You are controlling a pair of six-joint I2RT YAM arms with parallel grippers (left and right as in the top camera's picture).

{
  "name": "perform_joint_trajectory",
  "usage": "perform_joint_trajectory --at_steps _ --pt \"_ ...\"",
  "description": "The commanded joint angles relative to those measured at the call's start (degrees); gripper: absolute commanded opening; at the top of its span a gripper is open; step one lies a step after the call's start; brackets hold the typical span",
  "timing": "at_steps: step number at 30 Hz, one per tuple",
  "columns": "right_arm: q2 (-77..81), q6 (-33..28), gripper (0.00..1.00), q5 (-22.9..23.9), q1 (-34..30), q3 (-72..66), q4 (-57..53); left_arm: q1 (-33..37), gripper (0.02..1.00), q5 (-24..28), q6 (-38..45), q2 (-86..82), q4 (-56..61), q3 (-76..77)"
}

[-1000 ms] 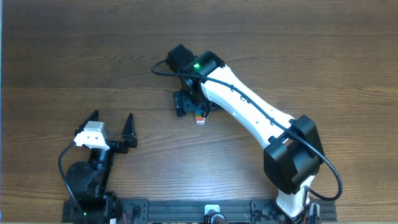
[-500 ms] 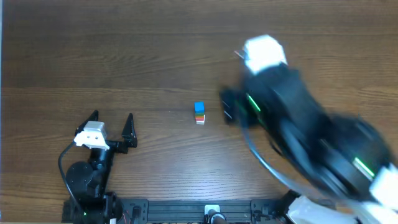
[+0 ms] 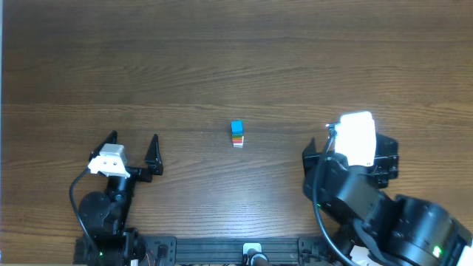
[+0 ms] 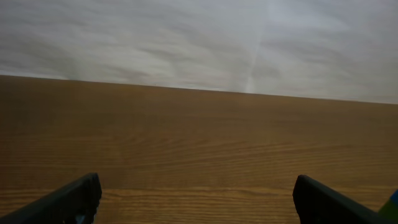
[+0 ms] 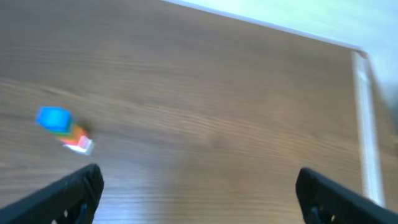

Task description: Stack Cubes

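A small stack of cubes (image 3: 236,134) stands alone in the middle of the wooden table, blue on top, then green and orange layers, white at the bottom. The right wrist view shows the same stack (image 5: 63,129) far off, with its blue top clear to see. My right gripper (image 5: 199,174) is open with nothing between its fingers; the right arm (image 3: 358,140) sits drawn back at the lower right, well apart from the stack. At the lower left my left gripper (image 3: 133,138) rests open and empty, its fingers (image 4: 78,196) spread wide over bare wood.
The wooden tabletop (image 3: 236,59) stretches bare around the stack. A pale table edge (image 5: 367,124) runs along one side in the right wrist view. A light wall (image 4: 199,37) stands beyond the table's far edge.
The right arm has let go of the stack and swung away from the table's middle to the lower right. The stack stays standing. The left arm has not moved.
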Motion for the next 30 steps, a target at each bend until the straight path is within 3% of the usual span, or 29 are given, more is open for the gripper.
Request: perform_joint_trajectory --at_steps 1,5,13,20,25,28,30 --pt "-5.92 -9.49 0.993 -8.81 -0.20 -4.68 5.62 0.26 1.000 0.70 0.83 -0.39 -0.04 -0.31" --pt "-5.99 -5.35 0.991 -11.52 -0.76 -4.72 5.03 0.26 1.000 0.70 0.83 -0.39 -0.04 -0.28" --pt "-5.53 -5.18 0.991 -19.82 -0.76 -4.72 3.76 0.26 1.000 0.70 0.83 -0.39 -0.04 -0.31" --pt "-5.51 -6.29 0.993 -17.55 -0.76 -4.72 -1.99 0.26 1.000 0.70 0.83 -0.39 -0.04 -0.31" --pt "-5.57 -6.25 0.991 -13.16 -1.20 -4.72 -1.62 0.26 1.000 0.70 0.83 -0.39 -0.04 -0.31" --pt "-5.66 -6.19 0.993 -12.85 -6.64 -5.22 -0.39 0.26 1.000 0.70 0.83 -0.39 -0.04 -0.31" --pt "-5.97 -6.25 0.993 -14.64 -13.46 -6.43 1.81 0.26 0.998 0.70 0.83 -0.39 -0.04 -0.31"
